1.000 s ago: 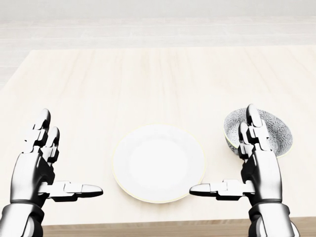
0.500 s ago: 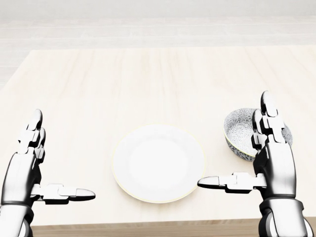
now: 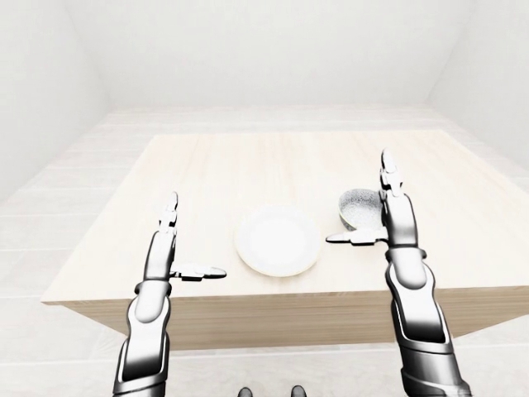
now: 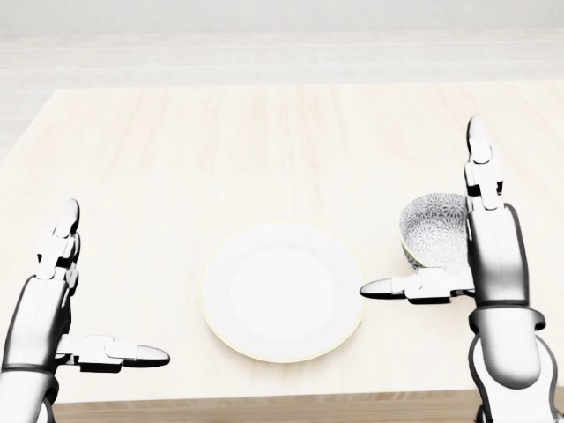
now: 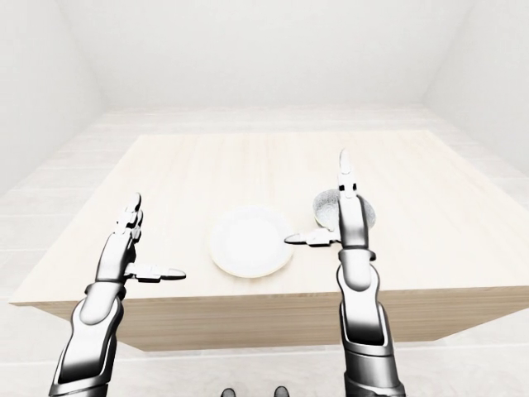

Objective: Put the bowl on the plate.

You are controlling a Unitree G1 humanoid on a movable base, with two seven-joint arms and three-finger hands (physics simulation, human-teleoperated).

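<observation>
Bowl (image 4: 434,234) on desk (image 4: 264,141), right of centre in head view, just right of plate (image 4: 282,291), apart from it. Right hand (image 4: 492,251) spread open across bowl's right edge, gripping nothing. Left hand (image 4: 46,304) open, empty, lower left.

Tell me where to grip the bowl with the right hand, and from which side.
Probably the rim of the bowl, on its right side in the head view. It stands upright, mouth up, so the thin wall suits a pinch. The open right hand is at that side; the plate lies left of it.
</observation>
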